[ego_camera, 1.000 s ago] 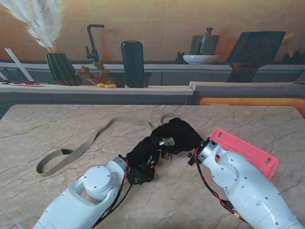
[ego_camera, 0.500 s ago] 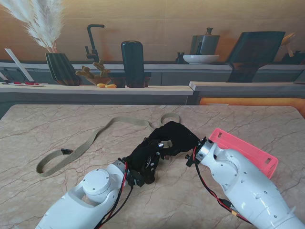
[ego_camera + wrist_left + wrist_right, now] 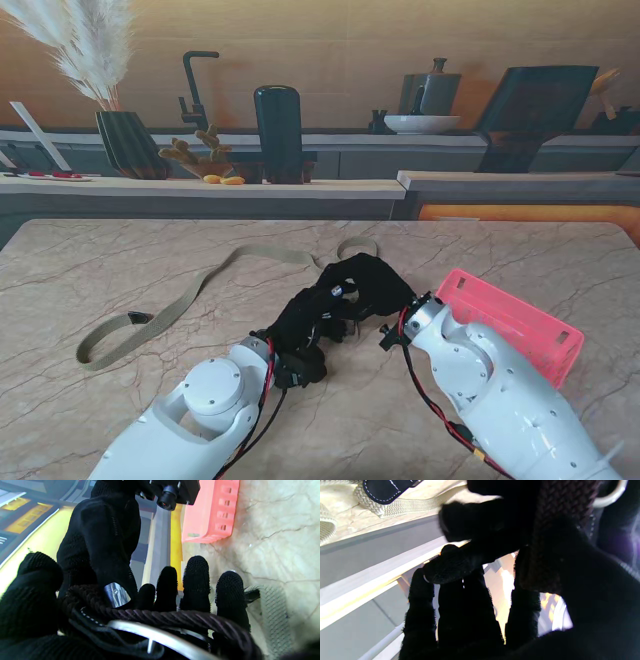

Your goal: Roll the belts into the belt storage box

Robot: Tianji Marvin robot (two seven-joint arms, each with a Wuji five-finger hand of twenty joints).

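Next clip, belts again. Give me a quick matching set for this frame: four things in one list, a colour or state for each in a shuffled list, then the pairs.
Things:
1. belt storage box
2. beige belt
3. dark braided belt
4. left hand

Colour or state:
A. lying unrolled on the table, to my left
B. pink, standing on the table to my right
C. black-gloved, half open, the dark belt still in its fingers
D. brown woven cord with a silver buckle, held between both hands

Pairs: 1-B, 2-A, 3-D, 4-C
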